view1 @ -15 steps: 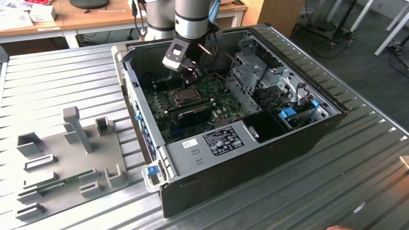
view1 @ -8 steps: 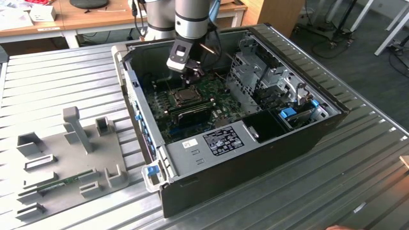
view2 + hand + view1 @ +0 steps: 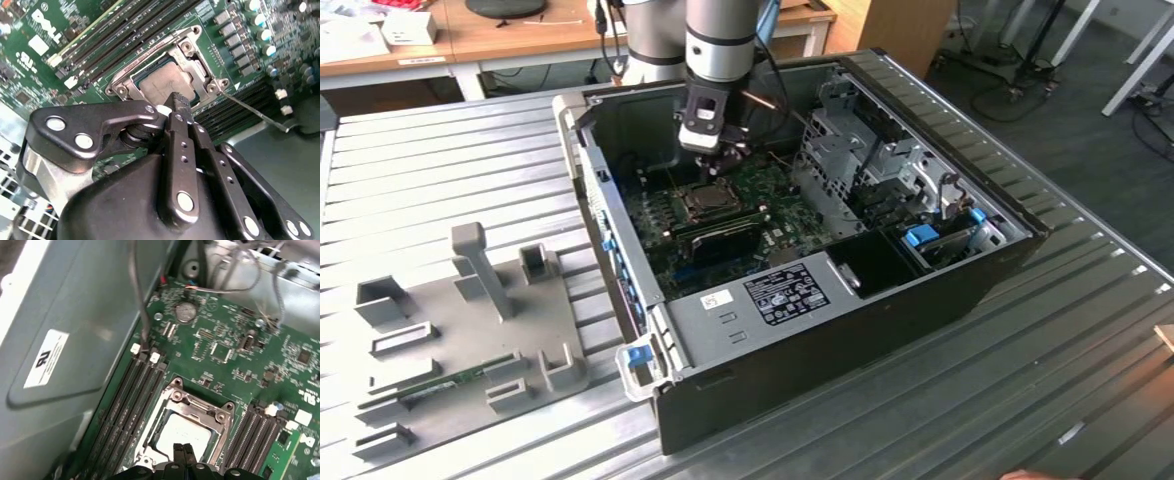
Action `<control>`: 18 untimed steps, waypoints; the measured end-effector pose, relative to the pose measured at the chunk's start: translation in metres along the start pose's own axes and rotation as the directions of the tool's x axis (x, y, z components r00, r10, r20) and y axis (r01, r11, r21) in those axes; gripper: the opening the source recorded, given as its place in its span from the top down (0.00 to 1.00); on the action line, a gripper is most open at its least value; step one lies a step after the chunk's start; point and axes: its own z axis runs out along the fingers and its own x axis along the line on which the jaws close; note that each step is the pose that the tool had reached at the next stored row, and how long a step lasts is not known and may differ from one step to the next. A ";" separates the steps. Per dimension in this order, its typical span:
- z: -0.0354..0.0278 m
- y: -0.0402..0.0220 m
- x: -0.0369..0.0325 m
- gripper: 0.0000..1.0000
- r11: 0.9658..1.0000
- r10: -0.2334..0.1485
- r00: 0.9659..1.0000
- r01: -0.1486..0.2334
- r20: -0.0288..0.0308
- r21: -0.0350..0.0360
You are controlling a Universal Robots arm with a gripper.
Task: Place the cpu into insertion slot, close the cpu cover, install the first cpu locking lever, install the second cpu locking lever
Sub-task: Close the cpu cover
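Note:
The cpu (image 3: 161, 82) (image 3: 181, 431), a silver-grey square, lies in the insertion slot (image 3: 708, 200) on the green motherboard inside the open computer case. The cpu cover (image 3: 196, 54) (image 3: 202, 409), a silver frame plate, lies down flat around the chip. My gripper (image 3: 722, 156) (image 3: 178, 101) (image 3: 183, 454) hangs just above the socket's edge, shut, with nothing visible between its fingers. In the second wrist view a thin wire locking lever (image 3: 254, 110) sticks out sideways from one corner of the socket, away from the frame.
Long black memory slots (image 3: 131, 400) flank the socket on both sides. The case walls (image 3: 594, 190) and the drive cage (image 3: 854, 150) close in around the board. A grey fixture plate (image 3: 467, 330) with holders lies on the ribbed metal table at the exterior view's left.

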 end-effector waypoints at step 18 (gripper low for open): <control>0.0009 0.0000 0.0000 0.90 0.950 -0.311 0.950 0.311 -0.009 0.008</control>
